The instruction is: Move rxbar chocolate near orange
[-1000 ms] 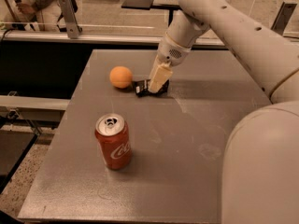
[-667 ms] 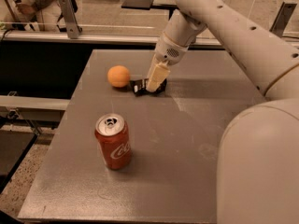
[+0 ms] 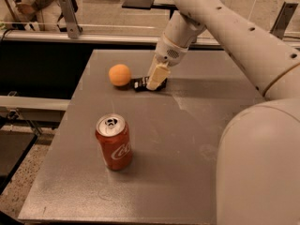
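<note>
Grey table (image 3: 197,125): my gripper (image 3: 156,82) is opening at the rxbar chocolate (image 3: 139,84), just beside the orange (image 3: 119,74). Placement step, I judge; next: lift clear.

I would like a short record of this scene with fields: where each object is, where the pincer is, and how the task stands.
table: grey flat top, carrying all three objects
orange: on the far part of the table, toward the image's left
rxbar chocolate: lying flat, close beside the orange on its image-right side; contact not clear
pincer: low at the bar, covering its right end
soda can: red, upright, nearer the camera, apart from the others
task state: bar lies near the orange
</note>
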### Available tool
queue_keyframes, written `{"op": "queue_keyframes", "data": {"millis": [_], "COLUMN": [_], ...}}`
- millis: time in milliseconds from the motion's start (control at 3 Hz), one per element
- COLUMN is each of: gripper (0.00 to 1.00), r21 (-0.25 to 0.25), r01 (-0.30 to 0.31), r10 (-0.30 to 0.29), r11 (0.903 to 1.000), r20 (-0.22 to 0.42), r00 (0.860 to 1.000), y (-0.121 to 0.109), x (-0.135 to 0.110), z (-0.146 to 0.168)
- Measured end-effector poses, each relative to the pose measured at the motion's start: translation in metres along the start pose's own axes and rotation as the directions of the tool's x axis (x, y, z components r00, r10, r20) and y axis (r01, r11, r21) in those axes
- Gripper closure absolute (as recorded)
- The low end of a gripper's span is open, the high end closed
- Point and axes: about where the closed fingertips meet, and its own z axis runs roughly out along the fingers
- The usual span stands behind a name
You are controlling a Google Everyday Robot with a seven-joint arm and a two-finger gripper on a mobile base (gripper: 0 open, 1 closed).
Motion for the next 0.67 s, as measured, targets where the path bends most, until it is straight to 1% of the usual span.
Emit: {"op": "queue_keyframes", "data": {"millis": [333,667], "gripper": [0.0,0.0], "r21": [-0.001,-0.001], "r01": [0.001,0.001], "r10": [-0.001,-0.001], "r11": [1.0,1.0], "r20": [0.002,0.002], "r00": [1.0,1.0], "y": [-0.0014,-0.0015], "x": [-0.0011,-0.0011], "z": [0.0039,0.004]}}
